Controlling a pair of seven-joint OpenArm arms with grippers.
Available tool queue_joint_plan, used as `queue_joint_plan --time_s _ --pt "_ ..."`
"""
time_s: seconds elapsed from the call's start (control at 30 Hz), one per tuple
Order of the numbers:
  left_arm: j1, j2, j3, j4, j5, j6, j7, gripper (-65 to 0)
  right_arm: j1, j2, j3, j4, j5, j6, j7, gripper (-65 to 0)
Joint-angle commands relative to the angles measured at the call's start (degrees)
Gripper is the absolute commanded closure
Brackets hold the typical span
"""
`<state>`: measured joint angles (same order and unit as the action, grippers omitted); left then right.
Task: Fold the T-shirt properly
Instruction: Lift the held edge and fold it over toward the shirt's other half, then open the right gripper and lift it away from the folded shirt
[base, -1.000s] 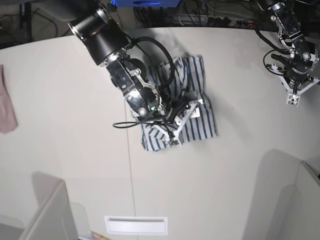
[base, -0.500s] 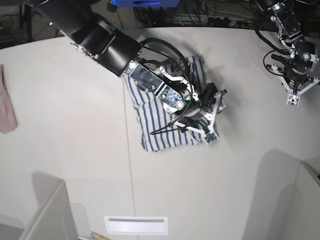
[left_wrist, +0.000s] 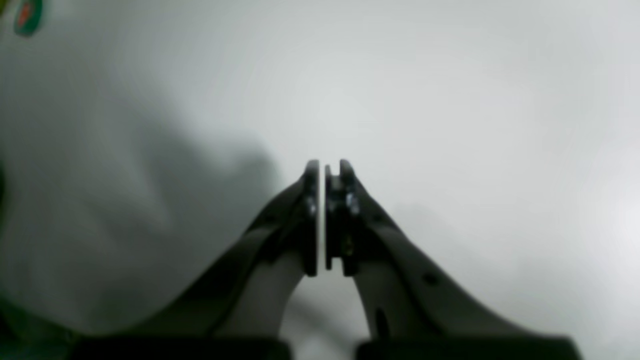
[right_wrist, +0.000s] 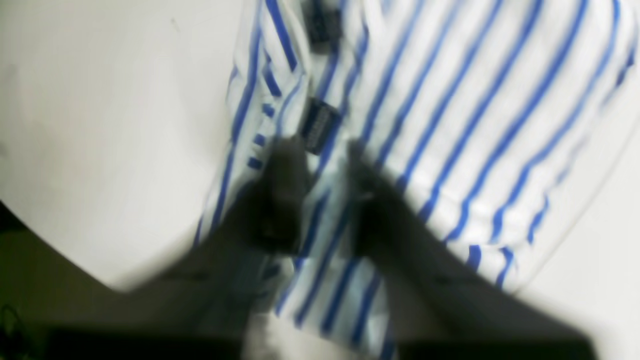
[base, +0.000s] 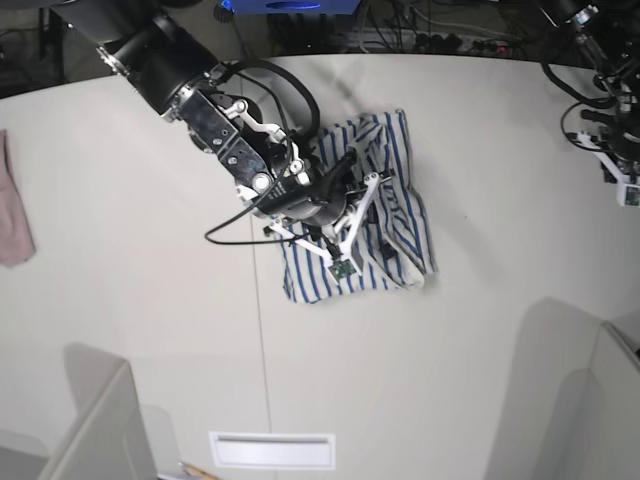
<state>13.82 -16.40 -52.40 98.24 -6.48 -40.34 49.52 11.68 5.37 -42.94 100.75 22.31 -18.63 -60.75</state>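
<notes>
Base view: T-shirt (base: 400, 215), white with blue stripes, bunched in a loose fold near the centre of the pale table (base: 130, 300). Right gripper (base: 352, 205) above the shirt's middle, its arm reaching in from 11 o'clock. Left gripper (base: 625, 180) at the 3 o'clock edge, well apart from the shirt. Pinkish cloth (base: 12, 215) at the 9 o'clock edge.

Left wrist view: left gripper (left_wrist: 326, 215) clenched, fingers nearly touching, nothing between them, bare table beneath.

Right wrist view: right gripper (right_wrist: 320, 195) blurred, closing above the T-shirt (right_wrist: 450, 125); dark neck label (right_wrist: 317, 131) at 12 o'clock of the fingertips.
</notes>
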Motion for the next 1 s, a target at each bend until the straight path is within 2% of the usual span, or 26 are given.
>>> queue_joint_plan --time_s 0.0,0.1,0.27,0.4,0.5,0.7,0.83,0.93,0.97 --pt "0.2 -1.75 -1.71 0.01 -1.74 0.34 -0.42 0.0 0.58 0.22 0.87 0.92 0.33 0.22 1.19 0.0" --pt "1.78 -2.81 -3.03 -0.52 -3.76 0.34 -0.42 0.0 -1.97 0.74 2.63 1.1 0.33 0.22 0.93 0.0" --pt "2.4 -2.54 -3.38 -0.61 -3.67 0.34 -0.42 0.0 -3.73 0.57 0.96 -0.57 0.24 0.22 1.28 0.0" --pt "2.4 -2.54 -3.38 -0.79 -3.76 0.34 -0.42 0.0 -3.73 0.39 -1.77 -2.77 0.51 0.22 0.93 0.0" --pt "2.4 -2.45 -3.38 -0.79 -3.94 0.34 -0.42 0.0 -3.81 0.3 -6.16 -3.12 0.6 0.22 0.84 0.0" --pt "2.31 -2.37 -2.85 -0.43 -4.02 0.34 -0.42 0.0 -3.46 -2.95 -14.6 -3.3 0.24 0.22 0.84 0.0" --pt "2.04 -1.49 -2.76 -0.43 -4.11 0.34 -0.42 0.0 -3.37 -4.71 -16.36 -7.08 0.24 0.22 0.84 0.0" --pt "1.87 0.18 -1.53 -0.35 -4.2 0.34 -0.42 0.0 -3.64 -4.09 -16.1 -5.15 0.24 0.22 0.84 0.0" --pt "2.22 0.71 0.14 -0.26 -4.73 0.34 -0.42 0.0 -3.73 -2.77 -16.1 -3.04 0.24 0.22 0.84 0.0"
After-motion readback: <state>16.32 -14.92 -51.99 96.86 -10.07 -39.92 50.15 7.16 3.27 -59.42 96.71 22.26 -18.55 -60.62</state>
